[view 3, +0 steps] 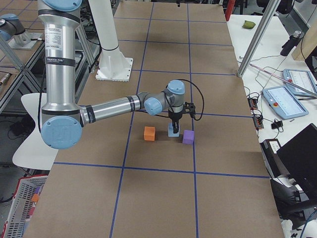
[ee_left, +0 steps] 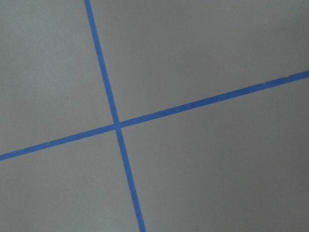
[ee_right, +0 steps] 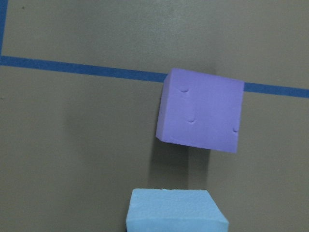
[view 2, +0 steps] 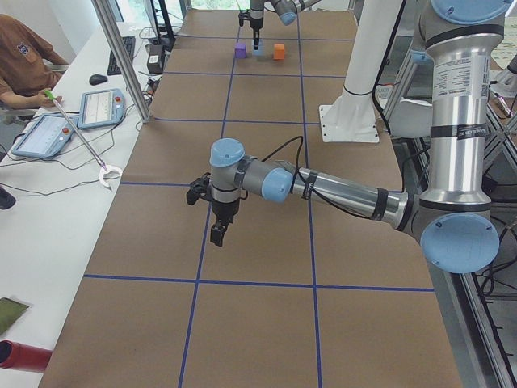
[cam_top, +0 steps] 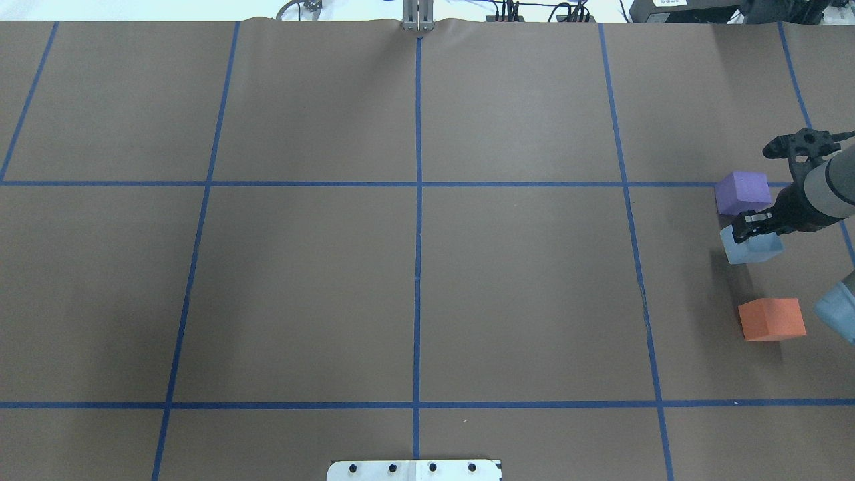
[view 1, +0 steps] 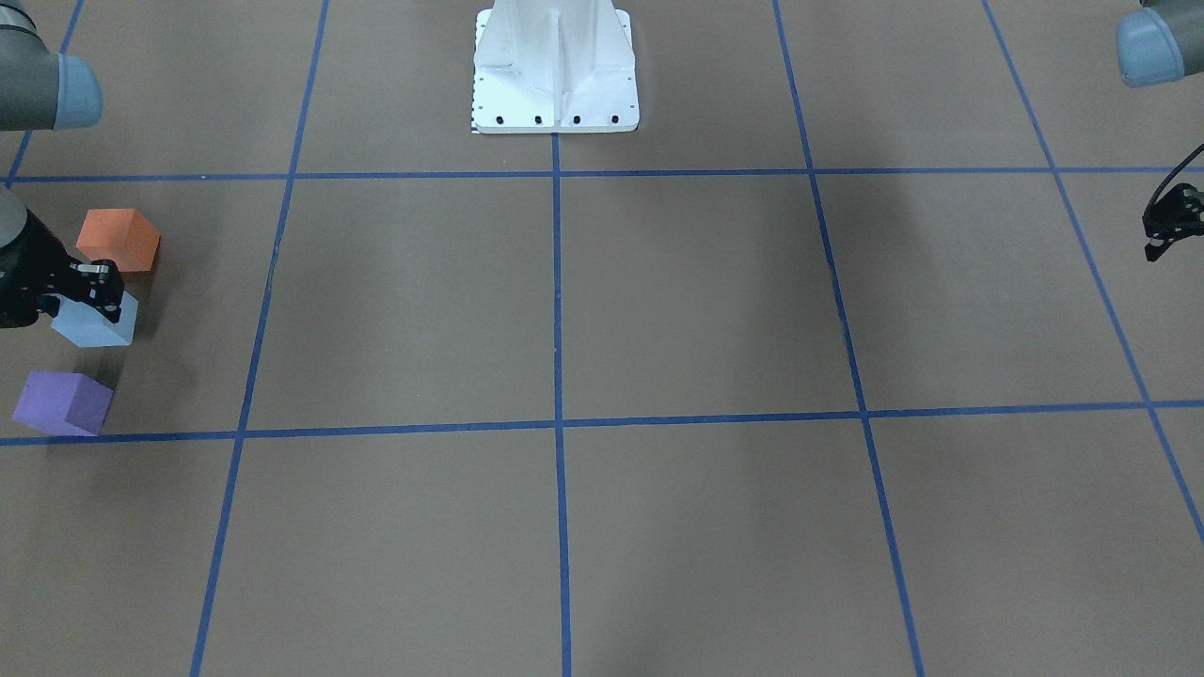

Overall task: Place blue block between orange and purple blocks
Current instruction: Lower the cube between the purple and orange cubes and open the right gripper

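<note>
The light blue block (view 1: 94, 324) is held above the brown table between the orange block (view 1: 119, 240) and the purple block (view 1: 63, 402), closer to the purple one. My right gripper (view 1: 92, 293) points down onto the blue block's top, with its jaws closed on the block. From overhead, the gripper (cam_top: 753, 228) covers the far edge of the blue block (cam_top: 753, 248), with the purple block (cam_top: 743, 192) beyond it and the orange block (cam_top: 771, 319) nearer. The right wrist view shows the blue block (ee_right: 176, 210) low and the purple block (ee_right: 200, 111) ahead. My left gripper (view 1: 1157, 244) hangs empty far away; its jaws are unclear.
The white robot base (view 1: 555, 70) stands at the table's middle edge. Blue tape lines (view 1: 557, 301) divide the brown table into squares. The left wrist view shows only a tape crossing (ee_left: 117, 126). An operator (view 2: 24, 61) sits beside the table with tablets.
</note>
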Robot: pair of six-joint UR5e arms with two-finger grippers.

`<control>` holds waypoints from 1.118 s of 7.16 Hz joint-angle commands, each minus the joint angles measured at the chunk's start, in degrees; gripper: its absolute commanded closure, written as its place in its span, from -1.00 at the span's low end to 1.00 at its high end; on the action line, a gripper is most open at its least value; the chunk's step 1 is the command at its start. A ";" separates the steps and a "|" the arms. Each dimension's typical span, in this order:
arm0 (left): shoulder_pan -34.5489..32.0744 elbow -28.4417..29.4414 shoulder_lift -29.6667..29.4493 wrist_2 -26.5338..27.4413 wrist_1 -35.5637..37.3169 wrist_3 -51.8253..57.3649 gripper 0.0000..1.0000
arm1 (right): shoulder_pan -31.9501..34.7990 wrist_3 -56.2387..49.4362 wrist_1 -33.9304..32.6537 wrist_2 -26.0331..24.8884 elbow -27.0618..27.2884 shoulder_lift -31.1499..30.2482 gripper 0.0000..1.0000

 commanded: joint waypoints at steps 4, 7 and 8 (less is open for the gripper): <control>-0.39 1.32 -0.06 0.15 -0.24 0.29 -1.00 | -0.46 3.09 0.68 1.12 -2.64 -0.76 0.49; -0.47 1.23 -0.32 0.15 -0.24 0.29 -1.00 | 1.28 3.02 0.07 2.52 0.76 -1.03 -1.00; -1.87 1.23 -0.32 0.06 -0.06 0.38 -1.00 | 5.47 2.24 -0.02 6.01 2.26 -2.07 -1.00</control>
